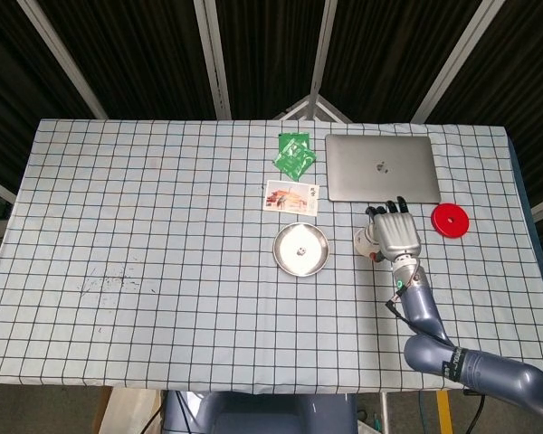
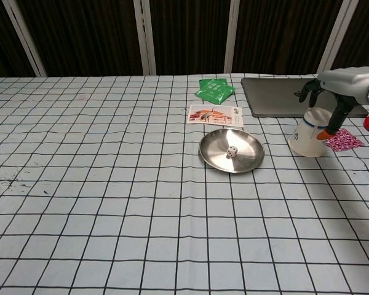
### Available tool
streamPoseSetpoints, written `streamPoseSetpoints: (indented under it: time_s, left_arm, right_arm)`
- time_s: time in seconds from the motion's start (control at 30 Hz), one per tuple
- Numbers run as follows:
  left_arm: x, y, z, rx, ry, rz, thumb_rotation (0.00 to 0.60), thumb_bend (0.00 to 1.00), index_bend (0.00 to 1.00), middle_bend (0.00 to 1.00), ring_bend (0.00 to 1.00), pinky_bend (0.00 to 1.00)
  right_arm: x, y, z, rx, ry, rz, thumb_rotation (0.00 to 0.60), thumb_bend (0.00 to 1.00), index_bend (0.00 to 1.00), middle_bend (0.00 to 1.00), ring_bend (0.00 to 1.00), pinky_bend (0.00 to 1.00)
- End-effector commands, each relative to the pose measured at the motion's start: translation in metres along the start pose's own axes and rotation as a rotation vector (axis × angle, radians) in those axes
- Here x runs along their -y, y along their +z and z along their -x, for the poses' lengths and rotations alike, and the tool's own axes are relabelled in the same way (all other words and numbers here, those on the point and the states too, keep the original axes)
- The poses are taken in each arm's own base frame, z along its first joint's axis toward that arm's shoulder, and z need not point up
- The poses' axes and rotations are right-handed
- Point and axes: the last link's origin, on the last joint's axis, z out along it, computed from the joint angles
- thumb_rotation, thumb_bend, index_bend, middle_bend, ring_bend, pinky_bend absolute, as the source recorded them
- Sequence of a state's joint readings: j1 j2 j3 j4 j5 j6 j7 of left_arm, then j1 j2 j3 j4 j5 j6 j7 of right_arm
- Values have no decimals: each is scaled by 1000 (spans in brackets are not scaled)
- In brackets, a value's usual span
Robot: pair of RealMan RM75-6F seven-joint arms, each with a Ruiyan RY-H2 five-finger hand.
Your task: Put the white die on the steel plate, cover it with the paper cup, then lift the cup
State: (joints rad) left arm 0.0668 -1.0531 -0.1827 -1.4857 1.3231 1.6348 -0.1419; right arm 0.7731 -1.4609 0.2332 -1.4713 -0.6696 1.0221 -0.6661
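The paper cup [image 2: 310, 135] is standing mouth-down on the checked tablecloth [image 2: 111, 184], tilting slightly, with its narrow base uppermost, so its long axis is running close to vertical. From the steel plate [image 2: 252, 152] the cup is lying at about 3 o'clock in the head view, near but apart. The white die [image 2: 232, 150] is already sitting inside the plate, close to its middle, so the covering step looks to be the one in hand.

The right hand [image 2: 339, 92] is hovering just right of the cup's upturned base, with dark fingers [image 2: 307, 91] curling down around the top. Whether they are actually touching the cup cannot be told from either view; the hand is not plainly grasping it, and its fingers are apart rather than clenched. The left hand is not showing in either camera, so the right is the only one placed for this.

The coming move is likely turning on this: the cup is lying just left of the hand, and the plate is waiting toward 9 o'clock from the cup. Beyond it, the laptop [image 1: 380, 167] is lying at 12 o'clock and the red disc [image 1: 450, 220] at 3 o'clock.
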Motion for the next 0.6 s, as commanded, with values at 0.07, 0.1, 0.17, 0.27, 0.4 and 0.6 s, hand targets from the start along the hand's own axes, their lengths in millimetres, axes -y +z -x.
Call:
streamPoseSetpoints:
  time_s: [0.07,0.1,0.17,0.27,0.4,0.6]
  left_arm:
    - [0,0,1,3,2,1,600,265,343,3,0,0]
    - [-1,0,1,4,3,2,600,265,343,3,0,0]
    - [-1,0,1,3,4,3,600,266,343,3,0,0]
    - [-1,0,1,4,7,0,600,266,343,3,0,0]
    - [-1,0,2,3,8,-2,600,265,343,3,0,0]
    - [-3,0,3,5,14,2,600,266,343,3,0,0]
  right_arm:
    - [2,1,-1,-6,-2,-4,600,161,308,332,160,0]
    - [2,1,-1,-8,-6,-5,600,161,311,333,161,0]
    - [2,2,-2,-10,-14,-5,600,161,315,334,162,0]
    - [0,2,-3,-15,-23,1,600,161,316,336,164,0]
    - [-4,2,-4,-17,-36,11,600,167,331,349,170,0]
    - [-8,2,-4,-15,-37,17,600,174,365,385,186,0]
